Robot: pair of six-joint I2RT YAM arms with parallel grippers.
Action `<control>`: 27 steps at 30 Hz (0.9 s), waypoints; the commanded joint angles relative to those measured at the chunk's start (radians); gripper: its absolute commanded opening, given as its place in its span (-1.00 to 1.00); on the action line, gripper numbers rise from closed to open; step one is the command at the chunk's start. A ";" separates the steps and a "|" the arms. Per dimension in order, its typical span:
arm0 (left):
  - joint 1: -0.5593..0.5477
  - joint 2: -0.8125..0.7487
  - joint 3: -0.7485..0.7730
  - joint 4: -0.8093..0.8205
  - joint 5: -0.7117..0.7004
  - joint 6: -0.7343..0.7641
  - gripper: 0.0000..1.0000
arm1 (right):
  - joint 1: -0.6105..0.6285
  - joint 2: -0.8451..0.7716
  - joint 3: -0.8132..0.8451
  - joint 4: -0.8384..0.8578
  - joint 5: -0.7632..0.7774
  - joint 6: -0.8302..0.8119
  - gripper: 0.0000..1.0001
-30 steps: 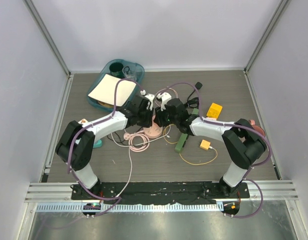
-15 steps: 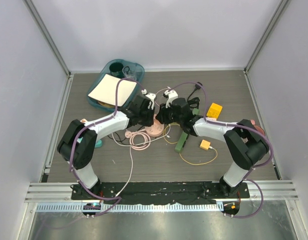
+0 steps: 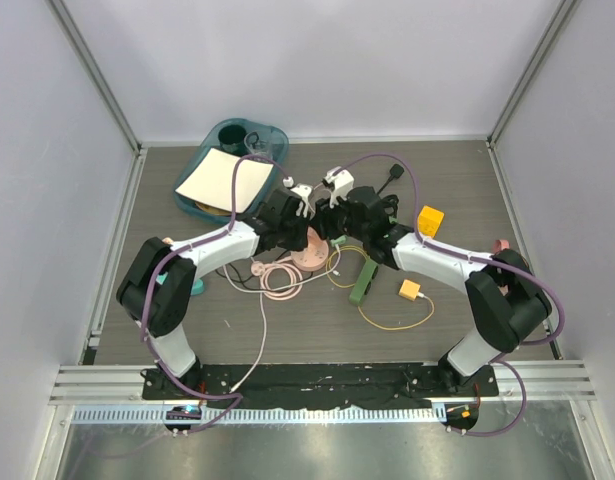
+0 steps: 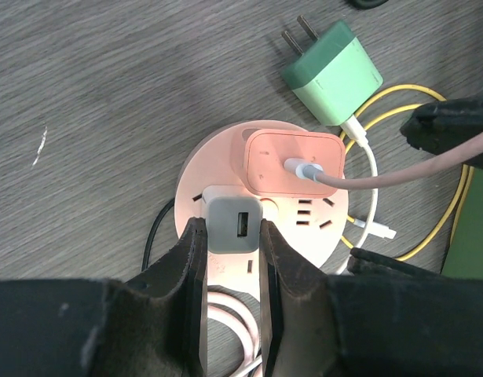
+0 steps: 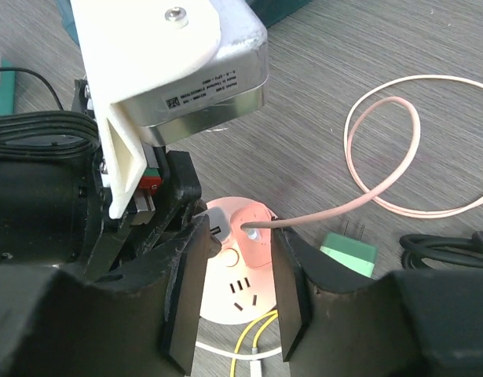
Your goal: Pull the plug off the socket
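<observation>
A round pink socket (image 3: 309, 256) lies mid-table. A pink plug (image 4: 294, 162) with a pink cable and a grey USB adapter (image 4: 232, 225) are plugged into it. My left gripper (image 4: 232, 236) is shut on the grey adapter, one finger on each side. My right gripper (image 5: 239, 259) is open and hovers above the socket (image 5: 241, 287), with its fingers either side of the pink plug (image 5: 254, 239) and the right finger close to it. In the top view the two grippers meet over the socket, left (image 3: 300, 238) and right (image 3: 329, 232).
A loose green plug (image 4: 333, 72) lies just right of the socket, with a yellow cable (image 4: 455, 206) and a white cable in front of it. A coiled pink cable (image 3: 280, 281), a green bar (image 3: 364, 281), two yellow blocks (image 3: 428, 219) and a teal tray (image 3: 232, 170) lie around.
My right gripper stands a little higher over the socket. My left gripper has edged toward the back, staying at the grey adapter.
</observation>
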 commanded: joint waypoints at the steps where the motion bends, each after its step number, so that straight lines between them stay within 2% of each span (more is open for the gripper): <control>1: 0.003 0.027 -0.033 -0.080 -0.032 0.032 -1.00 | -0.004 -0.013 0.010 0.059 -0.107 -0.030 -0.12; 4: 0.003 0.023 -0.026 -0.081 0.003 0.047 -0.99 | -0.013 0.015 0.008 0.053 -0.176 -0.036 -0.11; 7: 0.003 0.026 -0.019 -0.092 0.040 0.056 -0.96 | -0.013 0.041 0.004 0.044 -0.202 -0.056 0.00; 13: 0.009 0.018 -0.010 -0.101 0.072 0.071 -0.91 | -0.033 0.081 0.007 0.047 -0.222 -0.072 0.00; 17: 0.011 0.026 -0.003 -0.112 0.083 0.078 -0.86 | -0.034 0.108 0.024 0.038 -0.214 -0.094 0.26; 23: 0.012 0.040 0.004 -0.113 0.083 0.078 -0.87 | -0.034 0.145 0.048 0.007 -0.220 -0.125 0.25; 27: 0.012 0.049 0.007 -0.113 0.086 0.078 -0.87 | -0.036 0.165 0.056 0.021 -0.199 -0.127 0.08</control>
